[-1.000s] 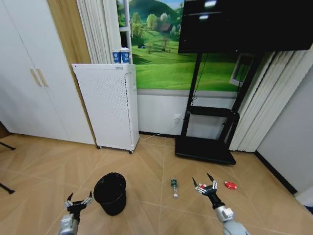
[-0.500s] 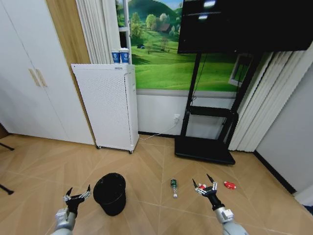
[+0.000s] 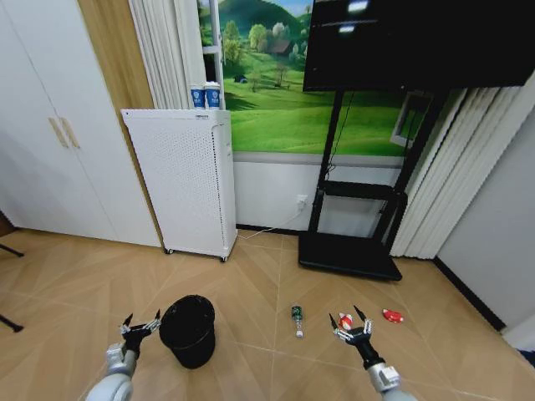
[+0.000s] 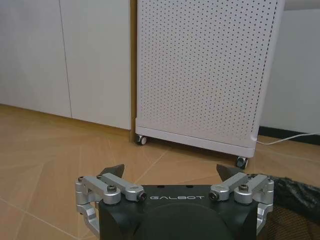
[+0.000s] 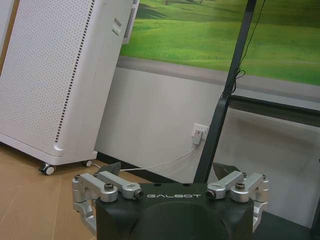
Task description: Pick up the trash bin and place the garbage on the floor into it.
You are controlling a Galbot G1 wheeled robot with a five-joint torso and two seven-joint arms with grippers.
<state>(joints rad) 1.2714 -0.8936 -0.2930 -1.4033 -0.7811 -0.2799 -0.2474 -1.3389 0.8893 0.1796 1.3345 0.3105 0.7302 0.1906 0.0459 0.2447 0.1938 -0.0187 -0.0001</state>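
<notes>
Head view: from high up, angled forward and down across the wooden herringbone floor (image 3: 251, 276) toward the far wall. Left wrist view: low, near floor level, level gaze past the left gripper (image 4: 171, 172) at the tall white perforated box unit (image 4: 205, 70). Right wrist view: low, tilted upward past the right gripper (image 5: 166, 170). Shared by all three: that box unit (image 3: 185, 180) (image 5: 47, 75).

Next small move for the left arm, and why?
Probably ease the open left gripper sideways toward the rim of the bin. It hangs beside the bin, apart from it, and nothing is held yet. The bottle and the other red litter lie on the floor; the open right gripper hangs between them.
</notes>
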